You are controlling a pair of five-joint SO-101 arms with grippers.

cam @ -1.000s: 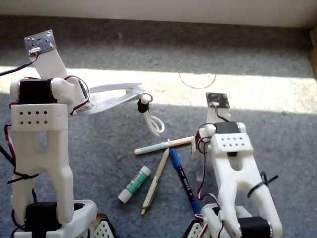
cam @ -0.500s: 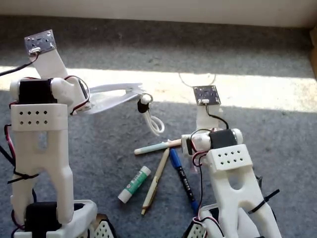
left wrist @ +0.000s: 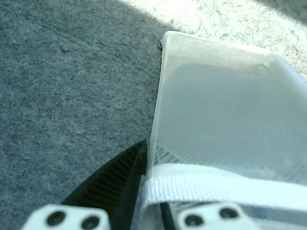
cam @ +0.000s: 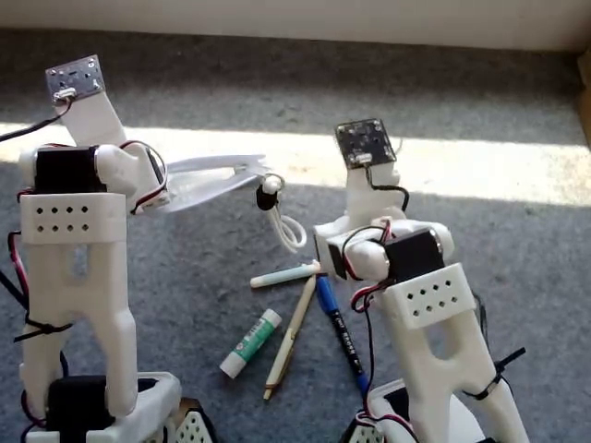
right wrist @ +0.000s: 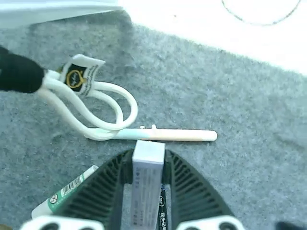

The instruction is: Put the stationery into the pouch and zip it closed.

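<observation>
My left gripper is shut on the edge of the clear pouch, which it holds up off the carpet at the left. From the pouch hangs a black zip pull with a white cord loop. My right gripper is shut on a white eraser-like block, just short of the pale green pen and the cord loop. On the carpet lie the pale green pen, a beige pen, a blue pen and a glue stick.
Grey carpet covers the table, with a bright sunlit band across the far part. A thin wire ring lies in that band. The arm bases stand at the near edge, with the pens between them.
The right arm has swung forward and to the left with the white block, from beside the blue pen to over the pale green pen. The left arm and pouch have not moved.
</observation>
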